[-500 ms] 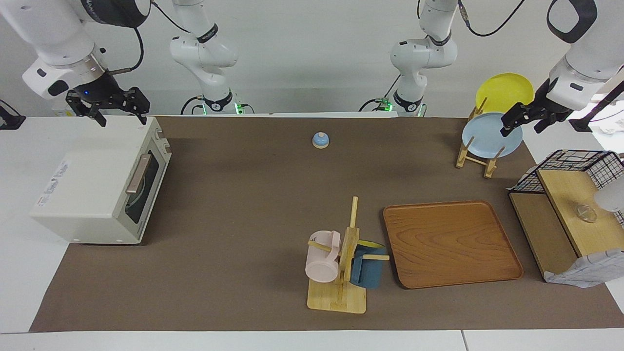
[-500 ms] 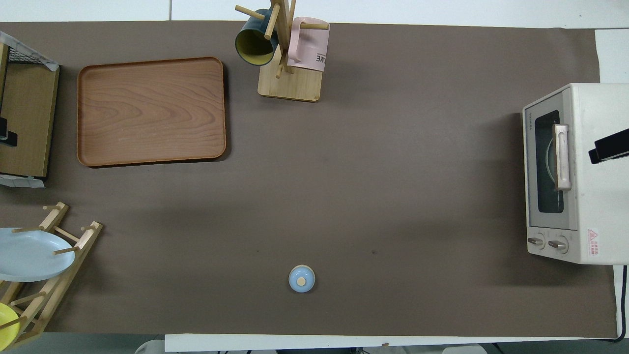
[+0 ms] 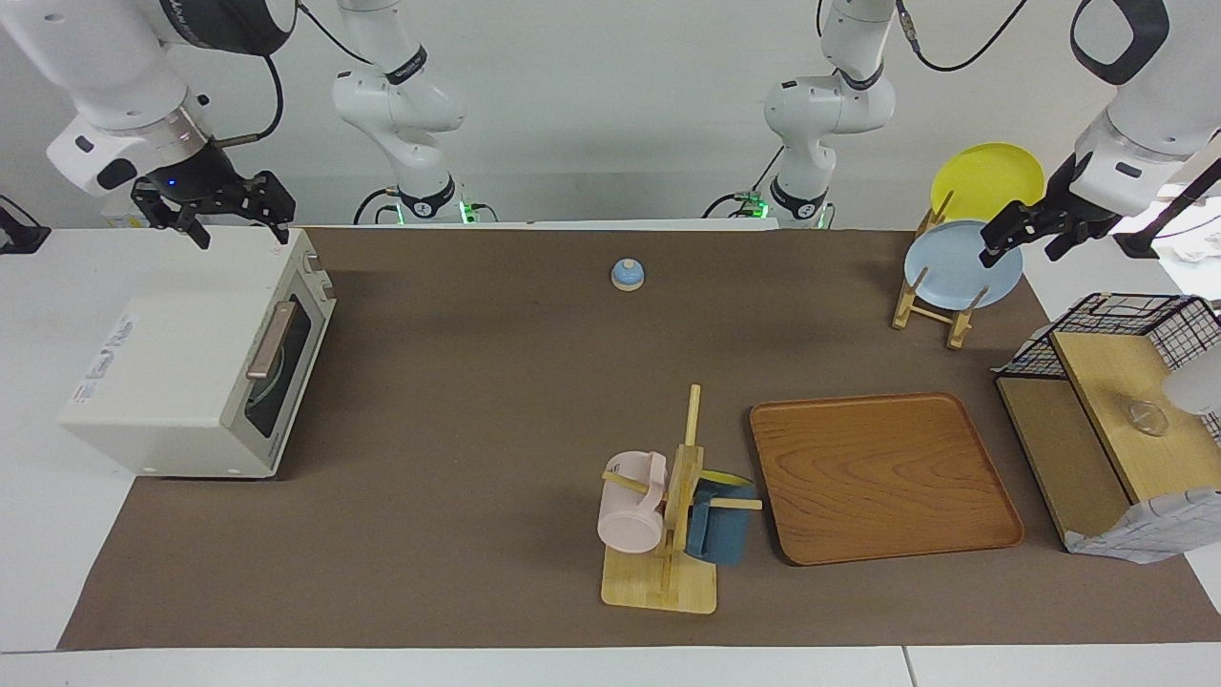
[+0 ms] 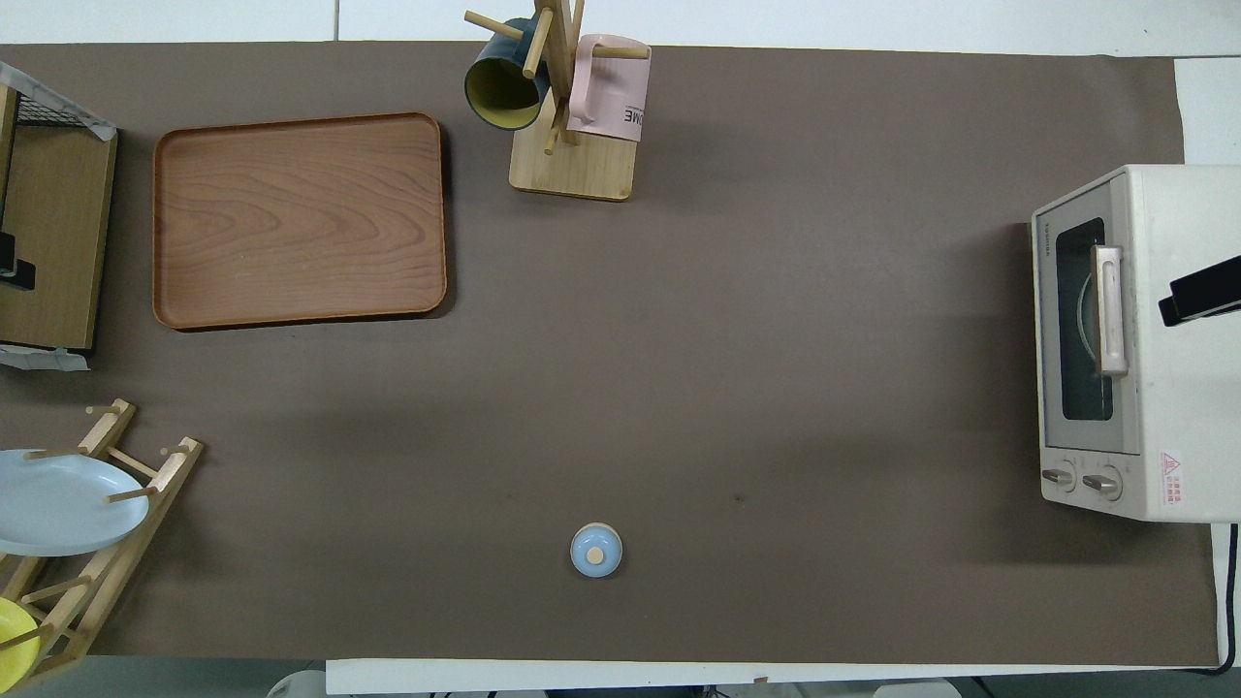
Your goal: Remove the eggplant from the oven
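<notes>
**Oven shut, both grippers raised at the table's ends**

Nearest the robots, the small blue bell sat alone on the brown mat, about midway between the two arm bases. At the left arm's end, the plate rack held a blue plate and a yellow plate. The left gripper hung in the air over the wooden shelf unit beyond that rack; whether its fingers were apart or together could not be told.

At the right arm's end, the right gripper hovered with its fingers spread apart and holding nothing, over the middle of the oven. The oven's glass door was closed, its tan handle upright against it. Through the glass a pale curved rim showed, perhaps a plate; the eggplant itself could not be made out, so it was either inside or hidden.

Farther from the robots lay the wooden tray, bare, with the mug stand beside it, carrying a pink mug and a dark blue mug.
</notes>
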You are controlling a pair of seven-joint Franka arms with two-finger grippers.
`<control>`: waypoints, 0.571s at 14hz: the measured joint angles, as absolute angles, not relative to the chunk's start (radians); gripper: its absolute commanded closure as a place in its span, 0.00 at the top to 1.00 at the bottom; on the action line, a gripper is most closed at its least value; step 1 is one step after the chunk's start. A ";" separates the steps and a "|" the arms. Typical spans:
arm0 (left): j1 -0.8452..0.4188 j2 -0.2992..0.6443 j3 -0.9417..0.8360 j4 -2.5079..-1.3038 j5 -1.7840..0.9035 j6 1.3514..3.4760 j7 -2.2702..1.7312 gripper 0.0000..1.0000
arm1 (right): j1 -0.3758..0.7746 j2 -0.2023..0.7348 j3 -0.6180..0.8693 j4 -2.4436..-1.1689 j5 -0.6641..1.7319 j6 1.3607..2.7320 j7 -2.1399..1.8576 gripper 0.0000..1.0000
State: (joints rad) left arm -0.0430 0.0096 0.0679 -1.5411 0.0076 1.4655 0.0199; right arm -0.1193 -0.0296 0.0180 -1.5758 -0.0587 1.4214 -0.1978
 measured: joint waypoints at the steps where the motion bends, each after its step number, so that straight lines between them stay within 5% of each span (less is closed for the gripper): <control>1: -0.043 0.010 0.068 -1.541 0.008 1.466 0.020 1.00 | -0.119 -0.034 0.019 -1.589 -0.059 1.443 -0.205 0.17; 2: -0.043 0.010 0.068 -1.541 0.008 1.466 0.020 1.00 | -0.119 -0.036 0.020 -1.600 -0.059 1.462 -0.213 0.00; 8: -0.043 0.010 0.068 -1.541 0.008 1.466 0.020 1.00 | -0.123 0.021 0.016 -1.751 -0.077 1.681 -0.227 0.00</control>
